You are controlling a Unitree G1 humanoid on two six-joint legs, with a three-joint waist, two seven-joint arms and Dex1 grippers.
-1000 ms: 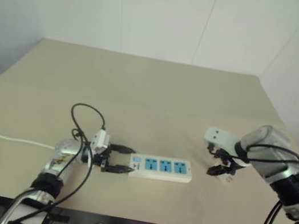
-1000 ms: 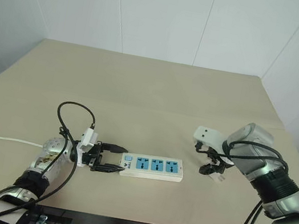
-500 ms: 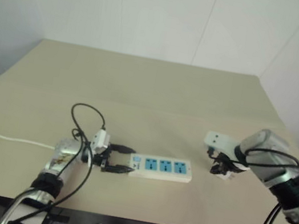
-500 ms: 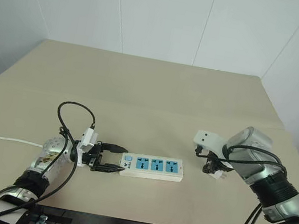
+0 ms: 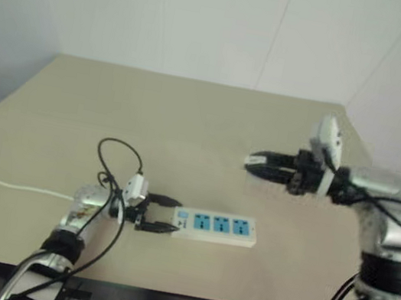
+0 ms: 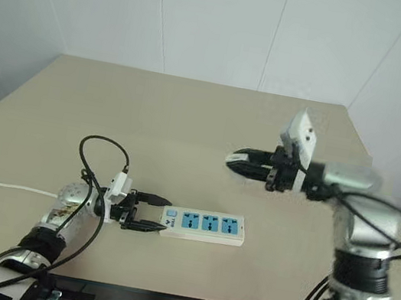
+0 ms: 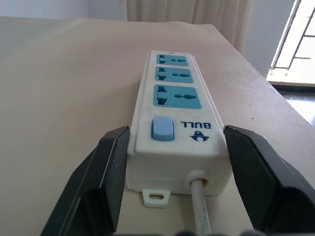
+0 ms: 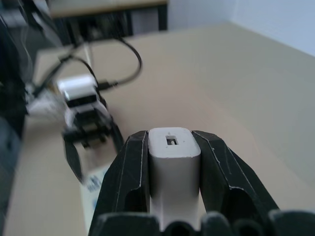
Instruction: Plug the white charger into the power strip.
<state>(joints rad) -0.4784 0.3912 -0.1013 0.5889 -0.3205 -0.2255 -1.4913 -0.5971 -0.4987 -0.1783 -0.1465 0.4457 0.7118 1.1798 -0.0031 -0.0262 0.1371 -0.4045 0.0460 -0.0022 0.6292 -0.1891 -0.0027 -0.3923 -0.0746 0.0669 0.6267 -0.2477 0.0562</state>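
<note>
Bare table [image 6: 189,125] beyond power strip [image 6: 203,224]

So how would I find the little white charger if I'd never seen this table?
Look over the tan table to the right gripper, raised above the power strip. The white charger is the small block pinched between its black fingers, with no blue sockets and no cord.

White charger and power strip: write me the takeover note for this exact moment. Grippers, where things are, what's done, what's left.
Right gripper: shut on the small white rectangular charger, held in the air above the beige table, pointing toward the robot's left.
Left gripper: jaws astride the cord end of the long flat white power strip with three blue sockets; whether they press it is unclear.
Done: charger picked up.
Left: bring it over a socket, prongs down, and push it in. All three sockets are free.
</note>
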